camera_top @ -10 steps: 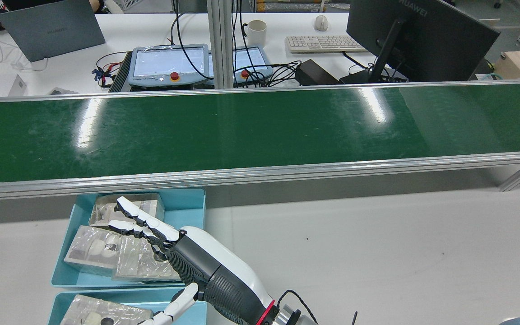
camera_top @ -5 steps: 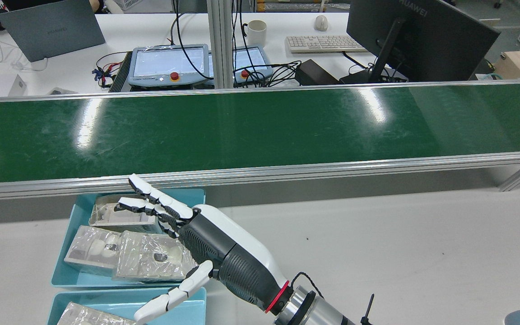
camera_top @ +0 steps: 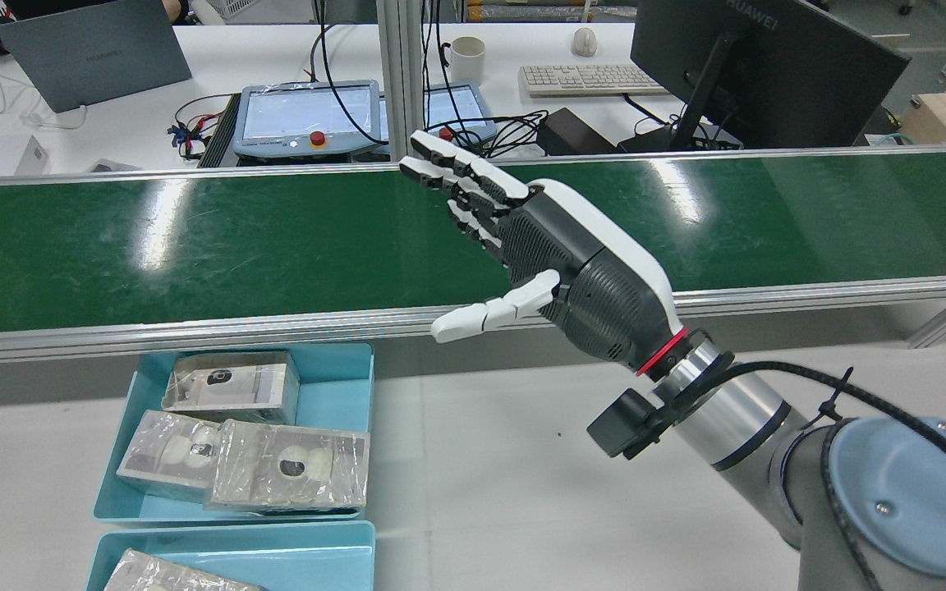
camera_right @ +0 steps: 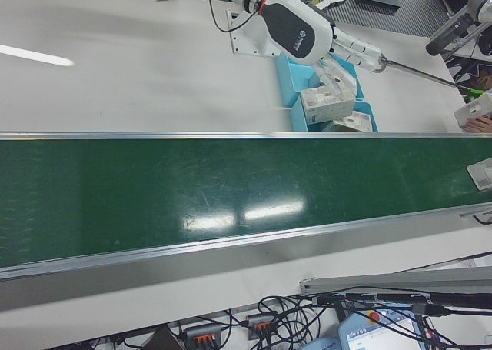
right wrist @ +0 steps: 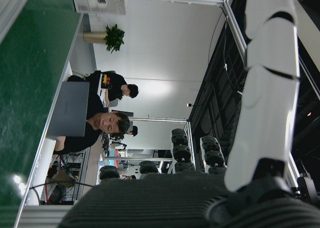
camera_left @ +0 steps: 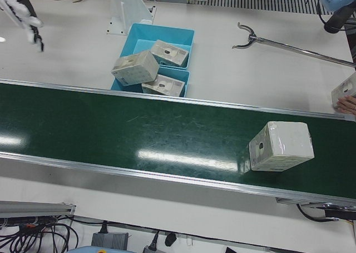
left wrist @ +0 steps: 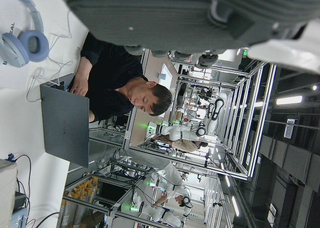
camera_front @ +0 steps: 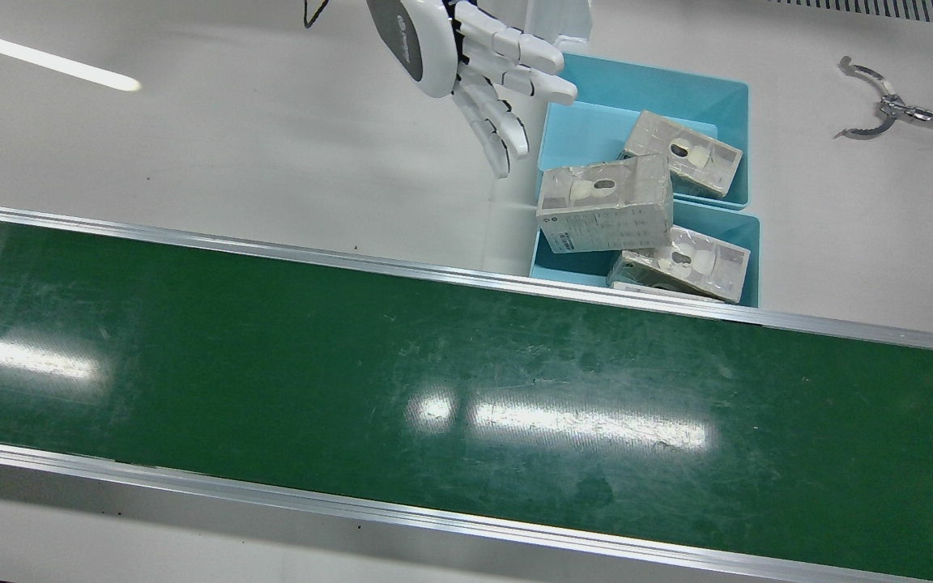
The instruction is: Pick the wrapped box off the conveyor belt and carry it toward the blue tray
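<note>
The right hand (camera_top: pixel 539 246) hangs empty above the green conveyor belt (camera_top: pixel 276 238), fingers spread. The wrapped box (camera_left: pixel 280 146) lies far down the belt — well apart from it. Three boxes fill the blue tray (camera_top: pixel 333 386). The left hand is open, empty and still.

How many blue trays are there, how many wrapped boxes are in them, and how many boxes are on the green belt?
Blue trays: 2
Wrapped boxes in the trays: 4
Wrapped boxes on the belt: 1
Total: 7 things
</note>
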Controlling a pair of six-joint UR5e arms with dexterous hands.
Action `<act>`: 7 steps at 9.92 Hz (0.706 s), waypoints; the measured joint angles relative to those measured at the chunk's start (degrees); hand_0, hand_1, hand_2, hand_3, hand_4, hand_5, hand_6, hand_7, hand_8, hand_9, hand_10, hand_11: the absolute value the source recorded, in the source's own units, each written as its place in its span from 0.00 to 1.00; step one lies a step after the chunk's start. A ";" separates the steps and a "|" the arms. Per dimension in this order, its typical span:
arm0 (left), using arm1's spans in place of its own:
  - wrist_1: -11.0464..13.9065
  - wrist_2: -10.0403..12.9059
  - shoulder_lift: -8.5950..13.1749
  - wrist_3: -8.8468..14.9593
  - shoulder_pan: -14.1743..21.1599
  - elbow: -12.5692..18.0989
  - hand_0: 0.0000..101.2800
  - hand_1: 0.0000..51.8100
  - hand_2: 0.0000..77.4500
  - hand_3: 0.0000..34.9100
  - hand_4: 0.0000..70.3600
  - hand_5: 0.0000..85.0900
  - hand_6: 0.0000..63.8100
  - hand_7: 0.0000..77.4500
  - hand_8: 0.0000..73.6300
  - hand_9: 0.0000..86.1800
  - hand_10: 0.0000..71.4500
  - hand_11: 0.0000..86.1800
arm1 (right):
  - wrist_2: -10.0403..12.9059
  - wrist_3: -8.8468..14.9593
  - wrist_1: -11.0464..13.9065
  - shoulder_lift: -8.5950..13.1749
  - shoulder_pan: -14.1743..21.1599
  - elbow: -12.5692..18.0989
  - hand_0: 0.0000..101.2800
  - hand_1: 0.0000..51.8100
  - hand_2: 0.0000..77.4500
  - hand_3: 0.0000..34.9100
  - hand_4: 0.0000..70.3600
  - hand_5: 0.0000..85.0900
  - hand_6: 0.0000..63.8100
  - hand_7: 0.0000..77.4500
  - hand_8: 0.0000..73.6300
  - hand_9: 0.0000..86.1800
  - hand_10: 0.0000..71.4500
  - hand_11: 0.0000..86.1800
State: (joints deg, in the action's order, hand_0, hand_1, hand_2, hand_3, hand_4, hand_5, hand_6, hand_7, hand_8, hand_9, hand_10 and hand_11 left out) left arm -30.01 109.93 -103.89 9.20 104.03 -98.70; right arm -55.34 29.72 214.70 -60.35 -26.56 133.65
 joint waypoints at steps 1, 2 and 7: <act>0.00 0.00 0.00 0.00 0.00 0.00 0.00 0.00 0.01 0.00 0.00 0.01 0.00 0.01 0.00 0.00 0.00 0.00 | -1.77 -2.64 2.81 -0.66 -4.49 0.03 0.47 0.29 0.15 0.45 0.09 0.10 0.05 0.11 0.01 0.01 0.01 0.02; 0.00 0.00 0.00 0.00 0.00 0.00 0.00 0.00 0.01 0.00 0.00 0.01 0.00 0.00 0.00 0.00 0.00 0.00 | -3.78 -5.05 4.88 -1.61 -8.95 -0.33 0.47 0.29 0.17 0.42 0.09 0.10 0.05 0.10 0.01 0.01 0.00 0.01; 0.00 0.00 0.00 0.00 0.00 0.00 0.00 0.00 0.01 0.00 0.00 0.01 0.00 0.00 0.00 0.00 0.00 0.00 | -13.10 -11.99 6.97 -8.64 -28.50 -4.40 0.47 0.29 0.15 0.50 0.05 0.05 0.02 0.04 0.03 0.01 0.00 0.01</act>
State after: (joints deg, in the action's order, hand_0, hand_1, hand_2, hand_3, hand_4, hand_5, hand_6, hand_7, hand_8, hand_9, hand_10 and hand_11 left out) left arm -30.01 109.93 -103.89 9.20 104.02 -98.70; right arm -68.44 17.73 221.68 -68.99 -55.06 129.25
